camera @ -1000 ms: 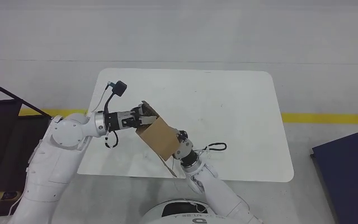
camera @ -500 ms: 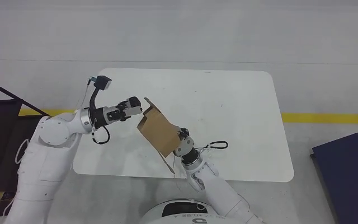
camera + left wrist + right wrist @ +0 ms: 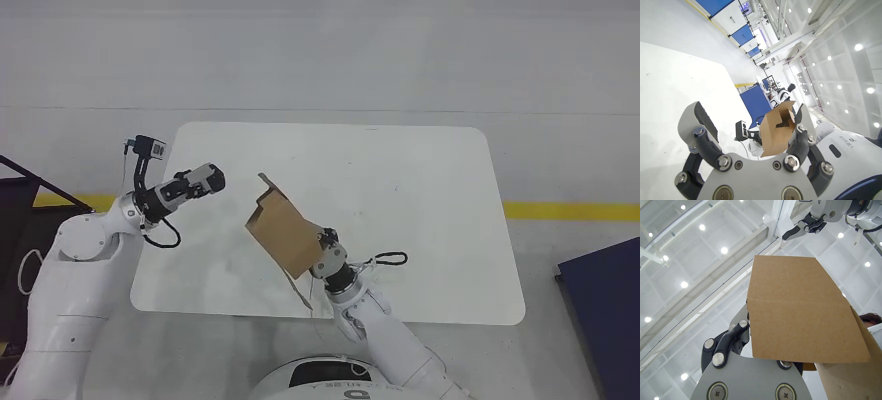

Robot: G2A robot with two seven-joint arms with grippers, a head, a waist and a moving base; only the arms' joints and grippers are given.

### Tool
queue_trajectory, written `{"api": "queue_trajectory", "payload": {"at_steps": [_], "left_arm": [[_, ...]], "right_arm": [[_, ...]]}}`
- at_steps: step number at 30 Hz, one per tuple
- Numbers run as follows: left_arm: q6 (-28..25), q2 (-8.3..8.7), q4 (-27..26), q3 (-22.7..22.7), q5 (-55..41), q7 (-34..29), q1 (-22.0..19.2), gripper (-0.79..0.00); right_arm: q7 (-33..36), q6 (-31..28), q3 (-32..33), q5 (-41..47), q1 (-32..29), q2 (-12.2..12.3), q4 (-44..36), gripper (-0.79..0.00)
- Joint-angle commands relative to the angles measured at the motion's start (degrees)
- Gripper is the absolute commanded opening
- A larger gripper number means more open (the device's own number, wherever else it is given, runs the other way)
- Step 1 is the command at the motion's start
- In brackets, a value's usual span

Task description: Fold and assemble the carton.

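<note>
Pale grey floor with a yellow line runs under a white, round-cornered tabletop (image 3: 420,180). Above its near-left part, the brown carton (image 3: 283,235) hangs tilted, lifted clear of the surface.

The right claw (image 3: 322,262) pinches the carton at its lower end, the end nearest the robot. In the right wrist view a flat cardboard panel (image 3: 800,313) rises out of the grip, with one finger (image 3: 740,324) pressed against its edge; the other finger is hidden behind the board.

The left claw (image 3: 212,178) is spread wide and holds nothing. It hovers over the left edge of the tabletop, well apart from the carton and pointing toward it. From its own wrist view (image 3: 751,117) the ribbed pads (image 3: 705,121) stand far apart, and the carton's open end (image 3: 775,132) faces it, flaps partly folded in around a dark gap.

A second ago the left claw was at the carton's upper end, touching the flaps. Half a second ago it had let go and drawn off a little; now it is farther left and higher. The carton has barely shifted in the right claw's grip.
</note>
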Motion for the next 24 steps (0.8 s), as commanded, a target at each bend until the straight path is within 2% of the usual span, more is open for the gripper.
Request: {"api": "queue_trajectory", "payload": {"at_steps": [1, 4, 5, 7, 8, 9, 11, 13, 21, 22, 24], "left_arm": [[0.88, -0.34, 0.0, 1.83, -3.3, -1.19, -1.4, 0.0], [5.44, -0.77, 0.92, 4.06, -10.6, -4.47, -3.05, 0.0], [9.51, -0.91, 1.71, 5.05, -14.08, -6.38, -3.57, 0.0], [21.88, -1.16, 3.99, 7.44, -21.88, -11.72, -5.21, 0.0], [25.75, -1.24, 5.17, 8.03, -24.09, -13.84, -6.48, 0.0], [27.12, -1.38, 6.41, 8.29, -25.68, -14.58, -7.47, 0.0], [28.73, -1.73, 8.04, 9.19, -27.97, -15.25, -8.64, 0.0], [25.88, -1.63, 8.39, 8.91, -24.07, -14.26, -9.84, 0.0], [25.88, -1.63, 8.39, 8.91, -24.07, -14.26, -9.84, 0.0], [26.49, -1.7, 8.12, 9.07, -24.68, -13.77, -9.52, 0.0], [31.66, -1.95, 7.7, 9.23, -29.77, -12.79, -8.87, 0.0]], "right_arm": [[0.71, -0.03, 0.11, 0.88, 0.1, -0.12, 1.22, -0.785], [2.71, -0.17, 0.36, 2.3, 0.36, -0.34, 2.96, -0.785], [3.34, -0.34, 0.46, 2.5, 0.47, -0.4, 3.5, -0.785], [4.31, -1.07, 0.64, 2.66, 0.57, -0.51, 4.24, -0.785], [4.69, -1.28, 0.68, 2.68, 0.57, -0.55, 4.41, -0.785], [4.97, -1.42, 0.72, 2.7, 0.51, -0.59, 4.52, -0.785], [5.38, -1.49, 0.79, 2.45, 0.4, -0.61, 4.64, -0.785], [5.25, -1.98, 1.06, 2.07, 0.2, -0.6, 4.84, -0.785], [4.82, -2.3, 1.17, 2.04, 0.07, -0.6, 4.86, -0.785], [4.82, -2.3, 1.17, 2.04, 0.07, -0.6, 4.86, -0.785], [4.82, -2.3, 1.17, 2.04, 0.07, -0.6, 4.86, -0.785]]}}
